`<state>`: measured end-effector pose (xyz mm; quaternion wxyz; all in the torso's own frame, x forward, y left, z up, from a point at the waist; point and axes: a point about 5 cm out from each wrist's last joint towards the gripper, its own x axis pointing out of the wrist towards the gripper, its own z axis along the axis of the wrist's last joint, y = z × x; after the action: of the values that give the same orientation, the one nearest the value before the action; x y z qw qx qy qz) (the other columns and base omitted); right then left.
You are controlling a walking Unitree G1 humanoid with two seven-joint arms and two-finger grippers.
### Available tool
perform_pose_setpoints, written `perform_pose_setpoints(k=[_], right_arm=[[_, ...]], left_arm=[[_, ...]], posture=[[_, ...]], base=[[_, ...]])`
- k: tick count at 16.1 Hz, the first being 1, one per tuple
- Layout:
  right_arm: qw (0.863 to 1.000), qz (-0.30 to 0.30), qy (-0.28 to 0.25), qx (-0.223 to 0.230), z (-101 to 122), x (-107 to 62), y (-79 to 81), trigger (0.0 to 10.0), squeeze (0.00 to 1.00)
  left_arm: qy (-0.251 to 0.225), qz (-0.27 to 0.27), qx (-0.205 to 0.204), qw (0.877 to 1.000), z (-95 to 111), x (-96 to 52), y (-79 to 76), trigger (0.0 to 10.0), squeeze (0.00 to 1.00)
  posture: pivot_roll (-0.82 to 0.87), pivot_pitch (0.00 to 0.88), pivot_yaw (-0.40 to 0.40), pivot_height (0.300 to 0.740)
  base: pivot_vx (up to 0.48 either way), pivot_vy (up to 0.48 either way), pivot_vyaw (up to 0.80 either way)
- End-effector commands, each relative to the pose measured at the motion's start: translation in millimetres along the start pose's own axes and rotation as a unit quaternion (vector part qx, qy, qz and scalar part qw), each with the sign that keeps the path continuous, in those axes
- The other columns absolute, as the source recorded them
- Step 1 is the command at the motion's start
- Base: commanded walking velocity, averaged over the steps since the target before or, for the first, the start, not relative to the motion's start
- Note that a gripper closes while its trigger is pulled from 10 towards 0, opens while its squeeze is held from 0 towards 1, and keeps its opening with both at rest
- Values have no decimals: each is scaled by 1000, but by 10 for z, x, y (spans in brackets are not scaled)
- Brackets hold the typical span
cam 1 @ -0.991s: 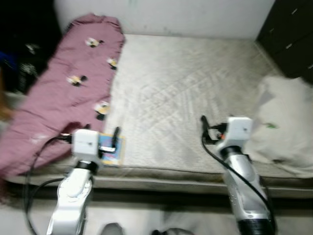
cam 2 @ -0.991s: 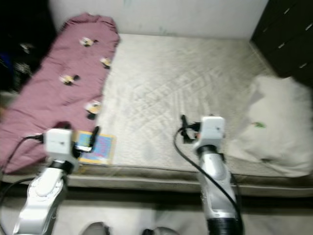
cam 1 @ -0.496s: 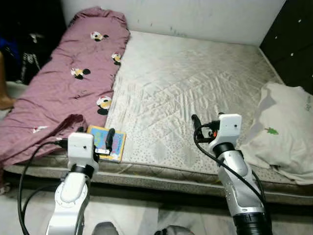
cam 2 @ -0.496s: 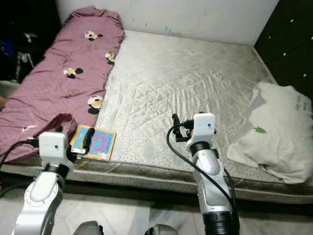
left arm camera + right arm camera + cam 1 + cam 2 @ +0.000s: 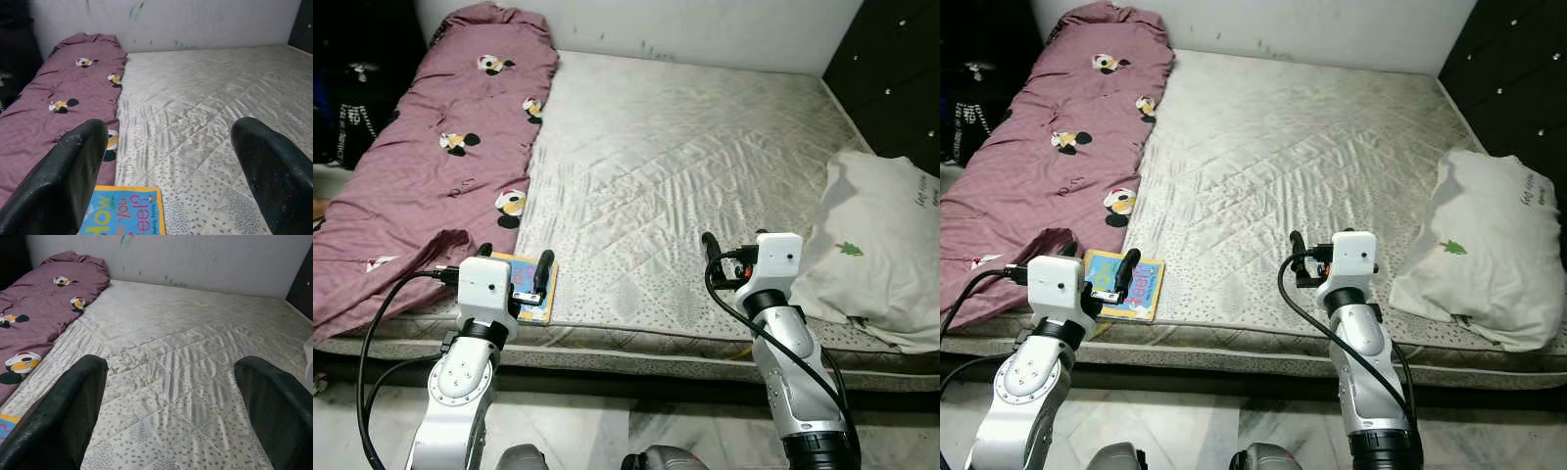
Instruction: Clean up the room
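Observation:
A colourful children's book (image 5: 1129,285) lies flat at the mattress's (image 5: 705,147) front left corner, beside a purple cartoon-print blanket (image 5: 431,166). My left gripper (image 5: 515,257) hovers open well above the book's near edge, its fingers (image 5: 73,166) spread wide with nothing between them. The book's cover (image 5: 122,215) shows low between those fingers. My right gripper (image 5: 171,364) is open too, held over the bare front middle of the mattress, left of a white pillow (image 5: 881,245). Both black fingertips (image 5: 710,245) of it show in its wrist view.
A white wall (image 5: 705,29) runs behind the mattress. A dark cabinet (image 5: 901,78) stands at the back right. Dark clutter (image 5: 352,88) sits left of the blanket. Pale tiled floor (image 5: 607,441) lies below the bed's front edge.
The head camera has shifted and the picture went from blurred to sharp. Both arms hold about the same poses, with the left gripper still over the book.

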<state>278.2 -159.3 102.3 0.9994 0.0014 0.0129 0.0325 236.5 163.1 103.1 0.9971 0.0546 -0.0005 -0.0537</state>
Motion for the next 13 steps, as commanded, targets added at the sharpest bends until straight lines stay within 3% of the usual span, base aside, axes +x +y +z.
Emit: perform_pose_setpoints(k=[1, 13], right_arm=[[1000, -8, -6, -3, 39, -14, -52, 10000, 0], [1000, -5, -8, -7, 51, 15, -55, 10000, 0]], left_arm=[[4, -5, 2, 1000, -11, 1, -11, 10000, 0], [2, -8, 0, 1000, -16, 21, -36, 10000, 0]], posture=[[-5, 46, -72, 740], [-2, 33, -78, 740]], base=[[0, -300, 0], [0, -306, 0]])
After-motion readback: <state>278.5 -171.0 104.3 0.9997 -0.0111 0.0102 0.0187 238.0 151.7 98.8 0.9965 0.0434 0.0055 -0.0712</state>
